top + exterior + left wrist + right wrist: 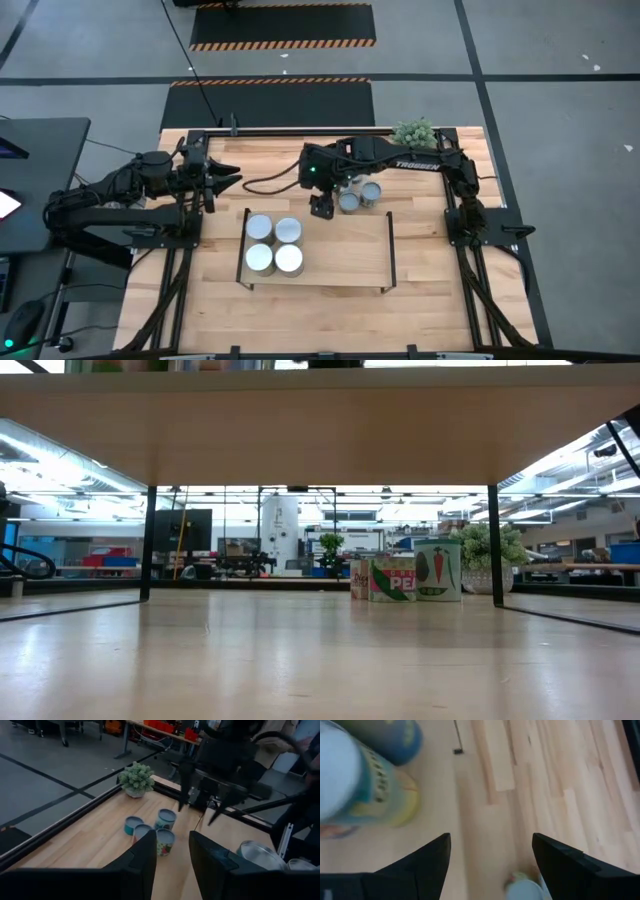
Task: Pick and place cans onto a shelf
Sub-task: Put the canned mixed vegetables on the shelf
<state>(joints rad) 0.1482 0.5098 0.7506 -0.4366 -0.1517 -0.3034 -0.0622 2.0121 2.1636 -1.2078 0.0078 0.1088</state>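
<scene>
four pale cans already sit on the shelf, left end. the bluish cans wait on the desk behind it. right gripper hovers beside them, fingers open, empty. left gripper parked left, fingers narrowly apart, holding nothing.

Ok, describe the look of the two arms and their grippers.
Both arms are dark, near black, built of jointed segments. The right arm carries white lettering along its link and a small green light near the wrist; a black cable trails from it across the table. The left arm looks the same, without visible lettering. The right gripper has two flat, dark, wedge-shaped fingers, as does the left gripper.
</scene>
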